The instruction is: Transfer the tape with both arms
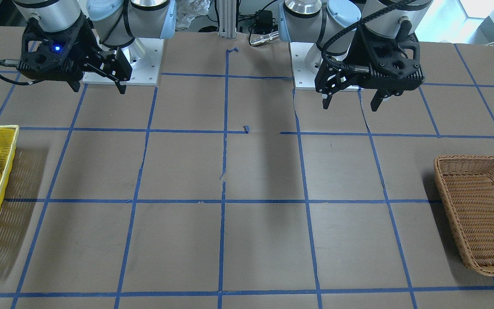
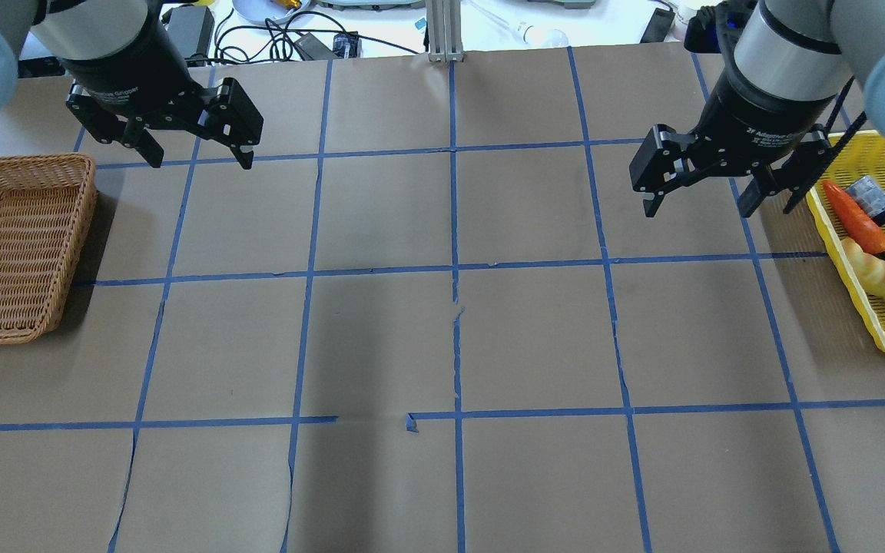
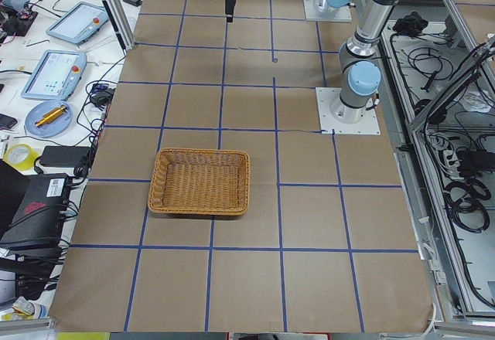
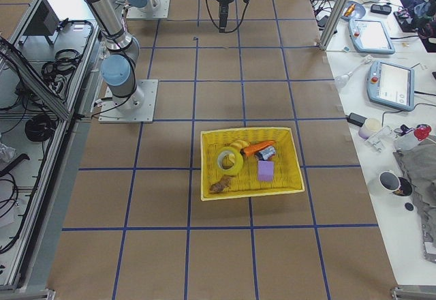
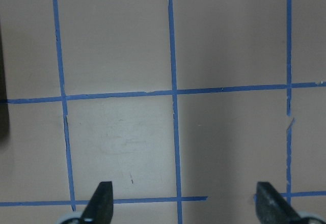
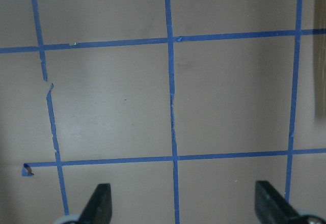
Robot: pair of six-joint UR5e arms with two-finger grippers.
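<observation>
Tape (image 4: 229,160): one roll, in yellow basket (image 4: 252,194) beside carrot (image 4: 257,148), lying near flat, hole facing up.
Left gripper (image 2: 201,163): fingers spread wide, empty, above table.
Right gripper (image 2: 696,213): likewise, near basket.

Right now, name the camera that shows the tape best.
Exterior right: the tape lies in the yellow basket, its whole ring showing. Overhead and front-facing cut it off at the frame edge; exterior left and wrist views miss it.
</observation>
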